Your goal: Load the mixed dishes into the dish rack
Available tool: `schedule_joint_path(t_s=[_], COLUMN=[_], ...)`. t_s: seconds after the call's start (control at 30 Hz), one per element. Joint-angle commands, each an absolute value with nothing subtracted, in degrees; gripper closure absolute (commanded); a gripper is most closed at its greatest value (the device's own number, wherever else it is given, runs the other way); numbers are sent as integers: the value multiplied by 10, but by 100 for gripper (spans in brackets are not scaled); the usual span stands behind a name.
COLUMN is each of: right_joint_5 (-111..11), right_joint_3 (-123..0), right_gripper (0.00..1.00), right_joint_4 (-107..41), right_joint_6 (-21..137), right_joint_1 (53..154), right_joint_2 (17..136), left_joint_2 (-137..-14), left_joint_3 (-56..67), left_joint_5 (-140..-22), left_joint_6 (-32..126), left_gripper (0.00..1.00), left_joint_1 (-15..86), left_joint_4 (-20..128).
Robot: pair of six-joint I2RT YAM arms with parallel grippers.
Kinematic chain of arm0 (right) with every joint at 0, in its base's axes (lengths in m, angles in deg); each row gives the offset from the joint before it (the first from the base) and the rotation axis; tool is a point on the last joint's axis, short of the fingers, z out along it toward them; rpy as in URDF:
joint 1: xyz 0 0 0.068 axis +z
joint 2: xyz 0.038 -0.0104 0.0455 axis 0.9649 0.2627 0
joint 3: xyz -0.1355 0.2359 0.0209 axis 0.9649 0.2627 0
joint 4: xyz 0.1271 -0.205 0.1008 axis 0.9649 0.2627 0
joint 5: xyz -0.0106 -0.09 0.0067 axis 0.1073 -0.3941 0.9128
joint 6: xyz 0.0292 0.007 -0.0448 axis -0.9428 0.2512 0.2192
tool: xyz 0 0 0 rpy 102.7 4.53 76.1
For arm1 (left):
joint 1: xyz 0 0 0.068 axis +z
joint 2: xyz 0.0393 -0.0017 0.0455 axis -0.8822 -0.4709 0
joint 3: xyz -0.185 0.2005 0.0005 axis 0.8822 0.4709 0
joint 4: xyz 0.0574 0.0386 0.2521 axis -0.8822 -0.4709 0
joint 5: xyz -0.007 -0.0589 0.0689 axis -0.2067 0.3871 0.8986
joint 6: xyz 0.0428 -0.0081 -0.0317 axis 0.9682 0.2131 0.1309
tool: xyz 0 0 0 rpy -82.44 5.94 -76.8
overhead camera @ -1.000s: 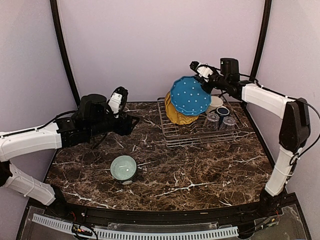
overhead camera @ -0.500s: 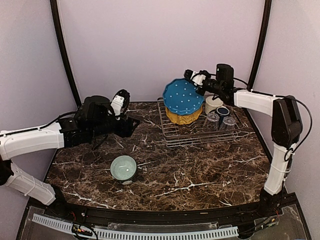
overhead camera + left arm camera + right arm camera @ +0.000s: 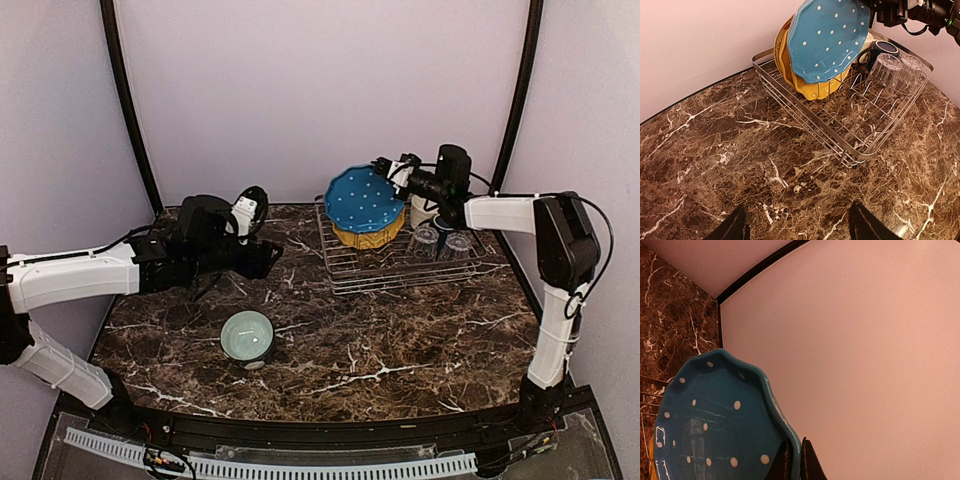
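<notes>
Your right arm stretches nearly level over the dish rack (image 3: 400,268), its claw (image 3: 388,170) pinching the upper rim of the blue dotted plate (image 3: 364,198). The plate stands on edge at the rack's left end, tilted, dotted face toward your left arm, just in front of the yellow plate (image 3: 372,236). Your left claw (image 3: 268,256) hovers spread above the counter (image 3: 400,345), aimed at the rack.

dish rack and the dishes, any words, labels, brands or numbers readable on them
No readable text in any view.
blue dotted plate: only white dots; the small white marks near its lower edge in the right wrist view are too blurred to read.
yellow plate, navy mug, glass tumblers, mint-green bowl, dish rack: no print visible.
</notes>
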State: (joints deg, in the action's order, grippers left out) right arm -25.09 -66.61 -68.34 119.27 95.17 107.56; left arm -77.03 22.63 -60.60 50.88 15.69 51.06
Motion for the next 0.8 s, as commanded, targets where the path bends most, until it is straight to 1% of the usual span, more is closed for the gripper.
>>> schedule_joint_path(t_s=[0.0,0.57,0.77], right_joint_5=[-257,-281,-272], right_joint_3=[-650,-521,-507], right_gripper=[100,100,100], right_joint_4=[-840,-927,-929], right_joint_6=[1226,1243,1233], right_joint_1=[944,933,929], right_joint_2=[1063,1044,1052], left_joint_2=[-775,-772,-771], left_joint_3=[206,205,207], left_joint_5=[-603,-611,-614], left_joint_6=[510,508,504], left_gripper=[34,34,34], left_joint_1=[161,164,165], left_joint_4=[494,489,489])
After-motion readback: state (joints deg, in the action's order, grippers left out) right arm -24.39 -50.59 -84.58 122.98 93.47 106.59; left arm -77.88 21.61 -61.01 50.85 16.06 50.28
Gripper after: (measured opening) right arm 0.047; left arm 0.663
